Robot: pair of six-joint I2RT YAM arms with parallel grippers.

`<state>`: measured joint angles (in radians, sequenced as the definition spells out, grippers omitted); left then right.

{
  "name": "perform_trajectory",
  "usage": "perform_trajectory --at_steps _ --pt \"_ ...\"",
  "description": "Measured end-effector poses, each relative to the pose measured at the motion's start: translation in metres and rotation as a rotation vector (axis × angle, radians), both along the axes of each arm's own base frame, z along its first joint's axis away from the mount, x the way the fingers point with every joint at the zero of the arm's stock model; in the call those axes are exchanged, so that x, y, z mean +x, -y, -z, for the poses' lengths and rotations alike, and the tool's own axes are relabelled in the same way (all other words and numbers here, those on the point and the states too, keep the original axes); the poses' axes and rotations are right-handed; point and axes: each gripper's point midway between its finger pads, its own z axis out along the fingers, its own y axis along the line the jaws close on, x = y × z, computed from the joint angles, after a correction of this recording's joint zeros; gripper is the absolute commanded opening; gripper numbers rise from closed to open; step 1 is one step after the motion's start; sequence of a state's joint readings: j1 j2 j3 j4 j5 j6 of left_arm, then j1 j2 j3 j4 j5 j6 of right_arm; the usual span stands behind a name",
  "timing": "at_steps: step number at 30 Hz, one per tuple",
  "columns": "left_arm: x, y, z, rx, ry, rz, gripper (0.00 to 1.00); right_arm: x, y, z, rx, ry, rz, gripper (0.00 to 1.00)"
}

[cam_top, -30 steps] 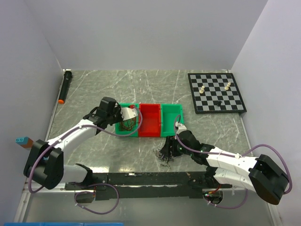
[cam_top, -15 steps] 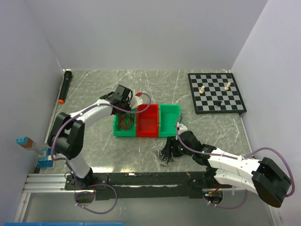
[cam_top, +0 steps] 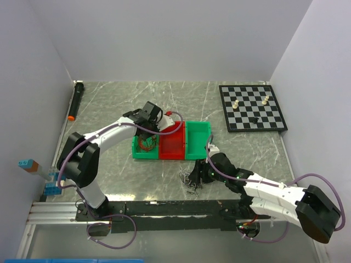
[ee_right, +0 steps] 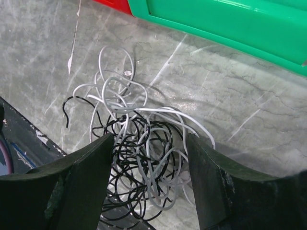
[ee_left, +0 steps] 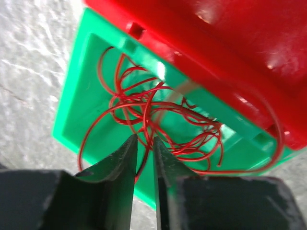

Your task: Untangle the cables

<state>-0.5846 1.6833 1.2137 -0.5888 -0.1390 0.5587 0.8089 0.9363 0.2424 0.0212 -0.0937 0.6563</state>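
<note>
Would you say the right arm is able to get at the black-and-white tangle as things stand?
Probably yes: the right end effector hangs open directly over the tangle on the table, with nothing in between.

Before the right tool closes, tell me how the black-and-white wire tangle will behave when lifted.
Probably floppy and light: the tangle is hair-thin loops lying slack on the table. Black and white loops interlock, so it may rise as one clump.
</note>
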Motion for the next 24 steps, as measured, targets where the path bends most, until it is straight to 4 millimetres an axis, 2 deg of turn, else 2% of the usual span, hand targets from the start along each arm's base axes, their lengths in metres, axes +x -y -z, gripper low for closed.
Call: perform_trajectory --at_steps 4,7,8,14,15,18,20,21,22,24 --pt "-0.005 0.004 0.007 -0.013 -0.03 -0.017 0.33 0.0 0.001 -0.004 0.008 0.01 0.002 0.69" --pt "-0.008 0.003 0.009 -0.022 -0.046 -0.044 0.34 0.0 0.001 -0.008 0.017 0.019 0.003 0.69" --pt "-0.009 0.003 0.009 -0.027 -0.047 -0.052 0.4 0.0 0.002 -0.008 0.016 0.019 0.004 0.69" --pt "-0.009 -0.001 0.005 -0.053 -0.048 -0.096 0.42 -0.003 0.006 -0.006 0.0 0.008 0.006 0.7" --pt "-0.008 -0.002 0.002 -0.061 -0.042 -0.102 0.63 -0.004 0.006 -0.006 -0.001 0.007 0.006 0.7" --pt "0.0 -0.01 -0.019 -0.095 -0.022 -0.129 0.64 -0.003 0.007 -0.006 -0.005 0.009 0.011 0.71" --pt "0.011 -0.01 -0.042 -0.134 0.012 -0.144 0.65 -0.003 0.008 -0.006 -0.008 0.009 0.014 0.71" --pt "0.016 -0.01 -0.056 -0.158 0.036 -0.147 0.82 -0.003 0.009 -0.006 -0.009 0.009 0.016 0.71" --pt "0.018 -0.009 -0.069 -0.184 0.059 -0.143 0.85 -0.003 0.009 -0.006 -0.01 0.01 0.016 0.71" --pt "0.015 -0.005 -0.092 -0.233 0.091 -0.118 0.85 -0.003 0.009 -0.007 -0.009 0.011 0.017 0.69"
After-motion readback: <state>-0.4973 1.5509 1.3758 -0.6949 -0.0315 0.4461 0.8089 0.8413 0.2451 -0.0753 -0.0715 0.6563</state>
